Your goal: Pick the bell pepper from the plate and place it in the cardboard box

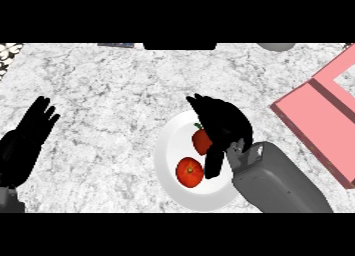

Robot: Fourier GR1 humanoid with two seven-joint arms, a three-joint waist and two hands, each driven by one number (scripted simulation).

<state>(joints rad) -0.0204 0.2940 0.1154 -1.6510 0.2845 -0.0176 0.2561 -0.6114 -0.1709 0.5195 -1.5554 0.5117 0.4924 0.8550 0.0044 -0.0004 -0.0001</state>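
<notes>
A white plate lies on the marble counter at the centre. On it are two red things: a red bell pepper with a green stem, and a round red tomato nearer to me. My right hand is over the plate's right side, its fingers straight and pointing away from me. Its palm covers the pepper's right part, and its thumb hangs down just right of the tomato. The box is pink and open, and it stands tilted at the right, apart from the plate.
My left hand rests open at the far left, fingers up. A dark object and a grey round object sit at the counter's far edge. Patterned tile shows at the top left.
</notes>
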